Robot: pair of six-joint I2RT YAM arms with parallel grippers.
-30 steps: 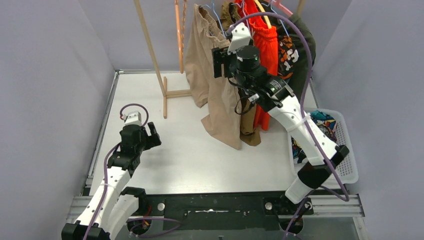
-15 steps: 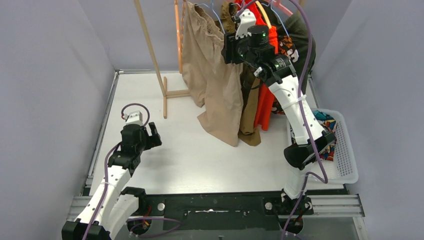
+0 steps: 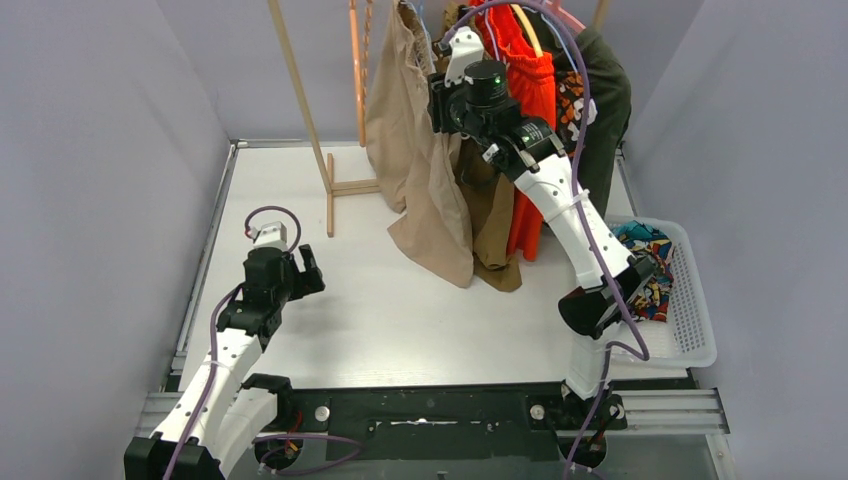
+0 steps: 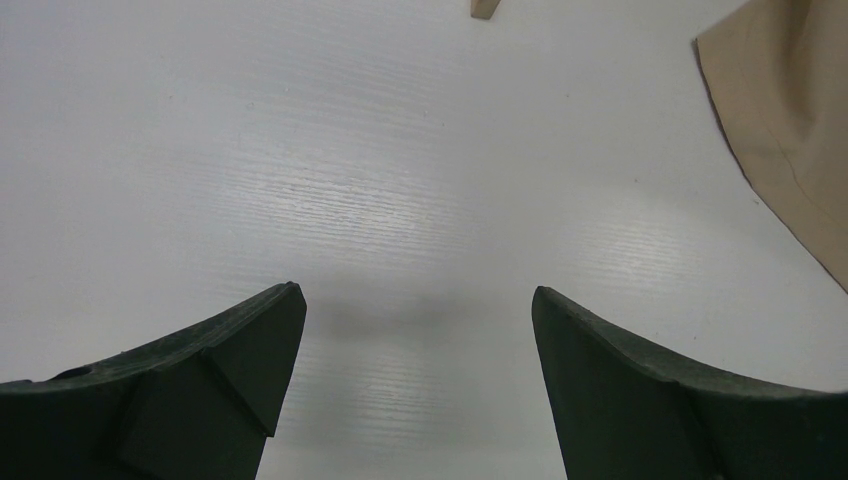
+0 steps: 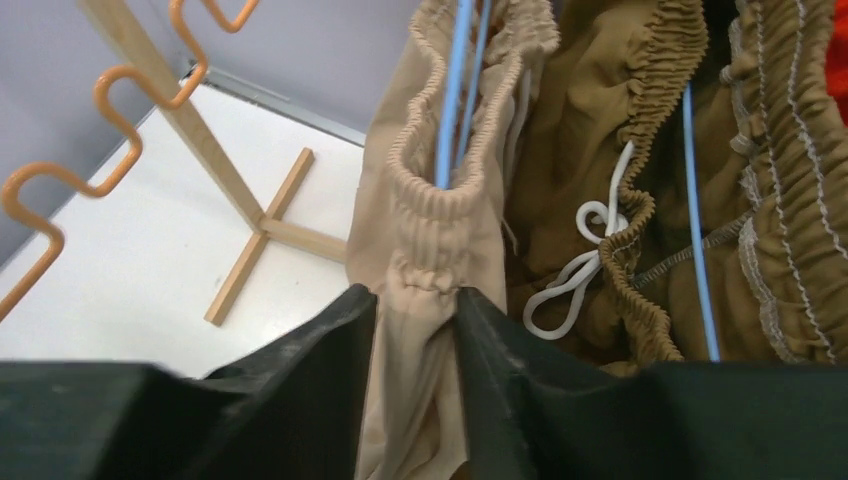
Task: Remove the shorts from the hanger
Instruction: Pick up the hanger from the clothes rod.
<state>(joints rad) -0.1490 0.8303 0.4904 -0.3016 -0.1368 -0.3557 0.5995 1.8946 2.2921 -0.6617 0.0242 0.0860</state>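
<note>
Though tight beside brown shorts [image 5: 590, 120] and blue hanger [image 5: 452, 90] — right jaws pinched on beige shorts [image 5: 425, 250]; left jaws wide, empty

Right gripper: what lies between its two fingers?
A fold of the beige shorts, just below their elastic waistband, lies between the fingers of the right gripper, touching both. The right wrist view shows this.

Six shorts total. Five hang on one rack [image 3: 300, 100]: beige shorts [image 3: 420, 170], brown pair [image 3: 492, 215], orange-red pair [image 3: 532, 80], camouflage pair [image 3: 572, 105], dark green pair [image 3: 607, 100]. One comic-print pair [image 3: 655, 292] in one basket [image 3: 700, 335]. Two arms: left arm [image 3: 225, 350], right arm [image 3: 570, 210].
</note>
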